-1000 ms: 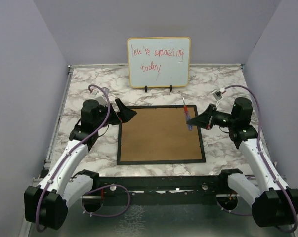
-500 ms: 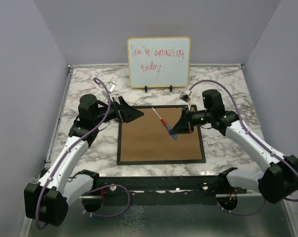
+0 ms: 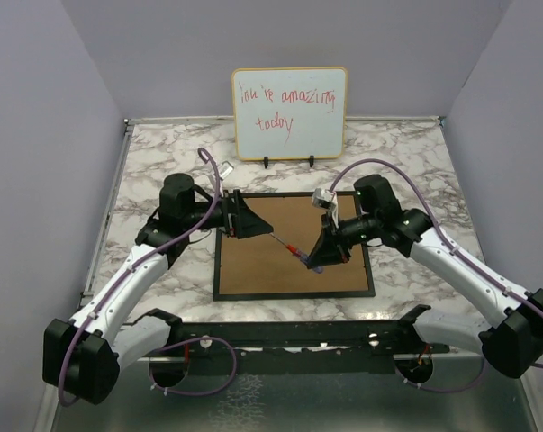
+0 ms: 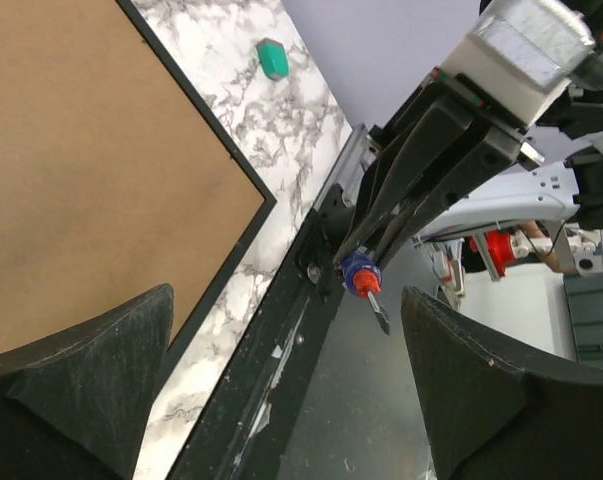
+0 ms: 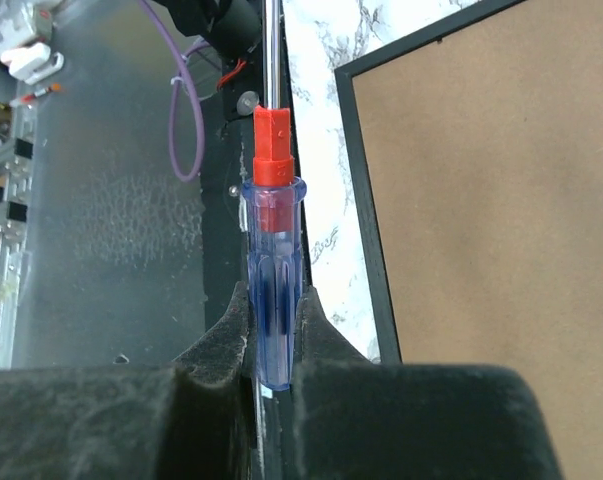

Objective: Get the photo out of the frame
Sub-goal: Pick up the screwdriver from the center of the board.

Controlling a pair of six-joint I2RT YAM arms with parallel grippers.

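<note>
One brown fibreboard frame [image 3: 271, 261] back, thin black rim; left jaws wide, empty; right jaws pinch translucent blue screwdriver [image 5: 273, 250].

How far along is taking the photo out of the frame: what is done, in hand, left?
Done: the frame lies with its brown back panel up. In hand: the right jaws are shut on a screwdriver over the panel; the left jaws stand open facing its tip. Left: the panel is still seated and no photo shows, so freeing the panel and lifting the photo out remain.
</note>
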